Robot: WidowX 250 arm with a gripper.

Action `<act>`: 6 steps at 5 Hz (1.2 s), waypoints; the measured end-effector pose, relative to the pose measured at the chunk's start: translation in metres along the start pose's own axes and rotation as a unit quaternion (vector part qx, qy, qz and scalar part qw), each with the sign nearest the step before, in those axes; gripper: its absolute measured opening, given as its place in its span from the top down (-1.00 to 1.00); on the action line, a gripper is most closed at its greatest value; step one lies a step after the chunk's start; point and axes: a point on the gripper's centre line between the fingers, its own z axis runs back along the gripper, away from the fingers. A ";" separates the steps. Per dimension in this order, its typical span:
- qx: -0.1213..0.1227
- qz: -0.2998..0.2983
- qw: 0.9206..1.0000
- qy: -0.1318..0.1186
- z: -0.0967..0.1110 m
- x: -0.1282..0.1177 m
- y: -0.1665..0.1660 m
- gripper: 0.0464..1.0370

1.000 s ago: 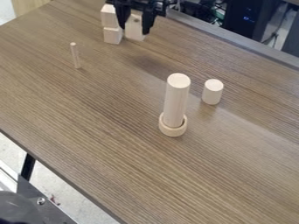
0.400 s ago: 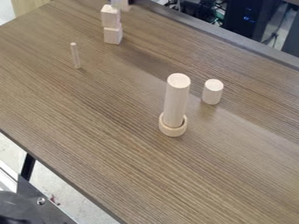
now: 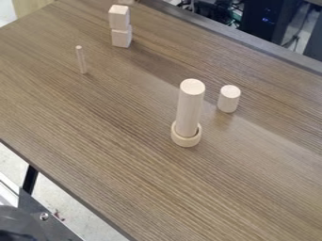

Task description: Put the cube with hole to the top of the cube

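The lift looks done and the placing left, with what is likely the holed cube (image 3: 126, 2) probably by the claw, whose grip I cannot tell, and the stack (image 3: 119, 20) likely below it.

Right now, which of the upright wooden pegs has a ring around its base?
The tall pale wooden cylinder: its foot is inside a pale wooden ring. The short pale wooden cylinder and the thin pale wooden stick have none.
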 end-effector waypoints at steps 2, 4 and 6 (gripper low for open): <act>0.004 0.010 1.000 0.013 -0.013 0.007 0.008 -0.09; 0.006 0.018 1.000 0.015 -0.017 0.014 0.014 -0.09; 0.006 0.018 1.000 0.018 -0.021 0.013 0.015 -0.09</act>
